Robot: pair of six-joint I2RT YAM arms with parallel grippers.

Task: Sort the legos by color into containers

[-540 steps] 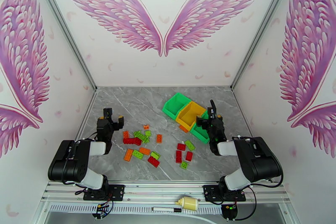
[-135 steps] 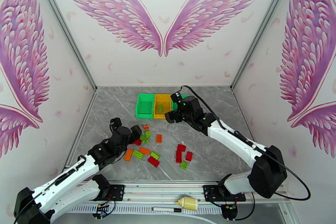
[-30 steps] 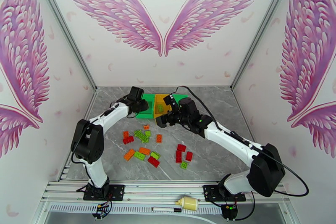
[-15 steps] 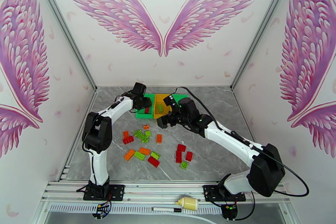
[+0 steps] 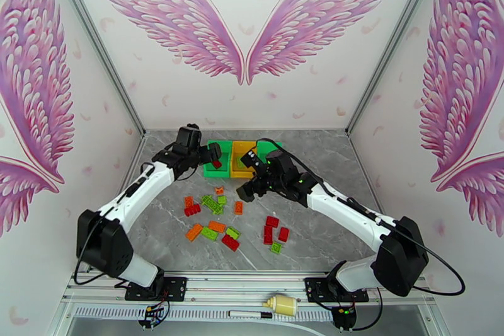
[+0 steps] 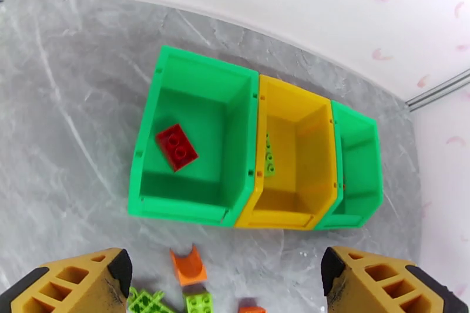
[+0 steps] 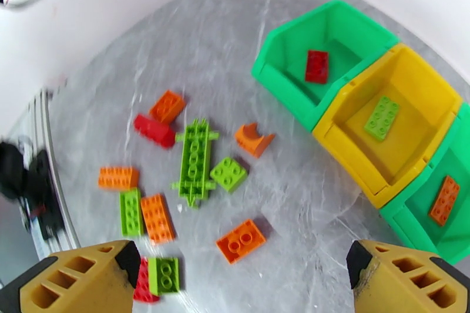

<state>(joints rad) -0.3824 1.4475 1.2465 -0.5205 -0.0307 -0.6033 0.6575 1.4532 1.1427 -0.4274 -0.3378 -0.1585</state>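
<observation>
Left gripper open near green bin holding red brick, right gripper open over scattered legos

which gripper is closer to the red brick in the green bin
Left. The left gripper hangs right by the red brick in the green bin; the right gripper sits farther off, in front of the yellow bin.

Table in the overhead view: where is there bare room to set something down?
Bare: the far right corner of the table, beside the right green bin; also the near strip below the legos. Crowded: the middle pile.
</observation>
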